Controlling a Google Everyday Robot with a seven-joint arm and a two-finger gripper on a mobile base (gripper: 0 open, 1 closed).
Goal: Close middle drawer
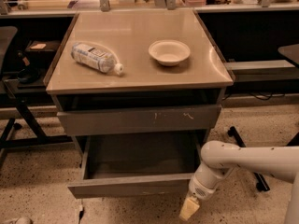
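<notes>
The middle drawer (131, 188) of the grey cabinet stands pulled out toward me. Its bare grey inside (140, 155) shows and its plain flat front faces me low in the camera view. Above it is the grey drawer front with pale orange scratch marks (140, 119). My gripper (188, 209) hangs from the white arm (233, 160) at the drawer front's lower right corner, just in front of it and pointing down to the floor. Whether it touches the front I cannot tell.
On the cabinet top (140, 78) lie a plastic bottle (96, 57) on its side and a white bowl (169, 52). A chair frame (14, 120) stands to the left. A wheeled chair base (254, 178) is on the speckled floor to the right.
</notes>
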